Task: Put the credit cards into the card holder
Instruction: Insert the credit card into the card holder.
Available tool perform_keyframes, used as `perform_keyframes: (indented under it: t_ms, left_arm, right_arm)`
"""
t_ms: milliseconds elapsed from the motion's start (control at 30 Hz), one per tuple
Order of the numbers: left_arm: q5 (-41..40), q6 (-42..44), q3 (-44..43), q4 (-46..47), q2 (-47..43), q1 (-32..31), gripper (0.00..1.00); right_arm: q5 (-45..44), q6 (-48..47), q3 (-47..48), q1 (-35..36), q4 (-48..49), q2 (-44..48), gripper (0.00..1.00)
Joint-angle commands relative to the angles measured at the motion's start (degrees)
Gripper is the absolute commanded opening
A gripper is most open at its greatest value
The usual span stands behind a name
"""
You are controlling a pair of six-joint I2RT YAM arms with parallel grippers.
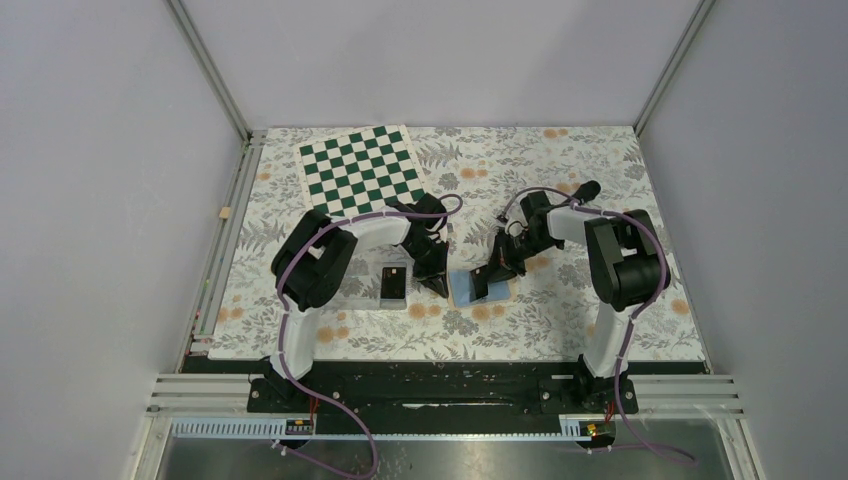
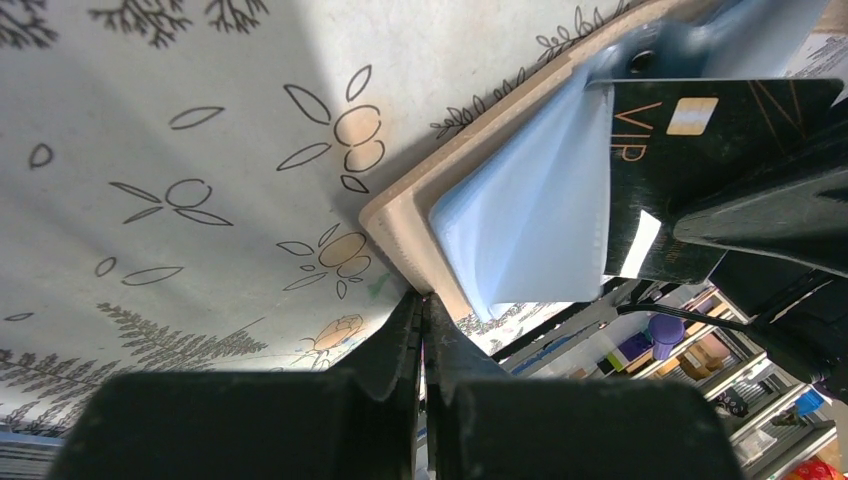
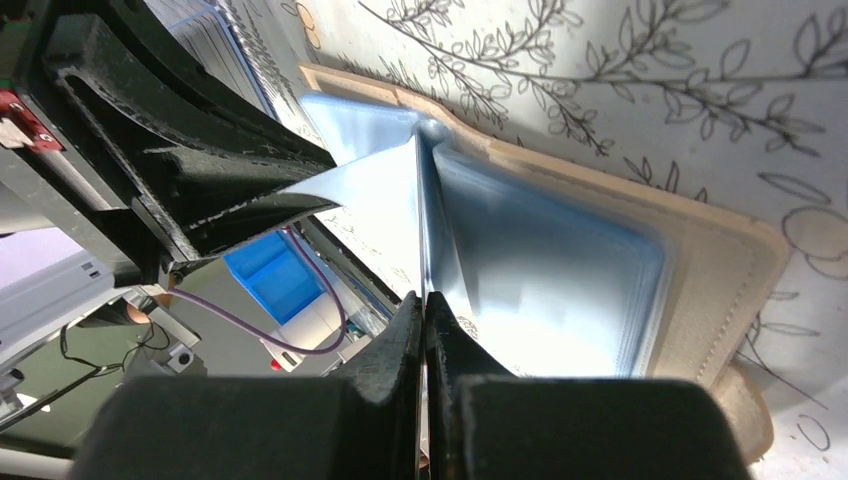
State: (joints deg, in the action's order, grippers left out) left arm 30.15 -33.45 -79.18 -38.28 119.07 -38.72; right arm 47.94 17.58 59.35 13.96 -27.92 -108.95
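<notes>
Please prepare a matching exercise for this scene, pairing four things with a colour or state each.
Things:
1. chessboard
2. card holder
3. credit card
4. left gripper

Colour or state:
A. black, with VIP lettering
B. closed, no gap between the fingers
C. green and white squares
D. lying open, light blue lining showing

Pairs: 1-C, 2-D, 3-A, 4-B
</notes>
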Motion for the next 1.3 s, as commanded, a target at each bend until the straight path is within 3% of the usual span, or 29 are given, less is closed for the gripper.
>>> perform_keyframes:
  t_ms: [0, 233, 633, 867, 1267]
  left_arm:
    - [-5.7, 2.3, -0.5, -0.1, 2.9, 0.0, 0.00]
    - [-5.8, 2.5, -0.8, -0.2, 3.2, 0.0, 0.00]
    - [-6.1, 3.1, -1.1, -0.7, 3.7, 0.1, 0.00]
    - [-6.0, 3.5, -1.1, -0.7, 3.9, 0.1, 0.00]
    - [-5.2, 4.2, -2.4, -0.9, 4.8, 0.8, 0.00]
  right_arm:
    - [3.2, -1.2, 3.4, 0.6, -3.3, -2.7, 0.00]
    - [2.7, -2.3, 4.8, 1.0, -5.9, -4.7, 0.00]
    - [-4.5, -0.9, 5.3, 0.9, -2.4, 1.2, 0.00]
    - [-1.5, -2.6, 7.4, 0.4, -2.6, -1.5, 0.00]
    - [-5.2, -8.1, 0.9, 0.4, -4.3, 1.3, 0.00]
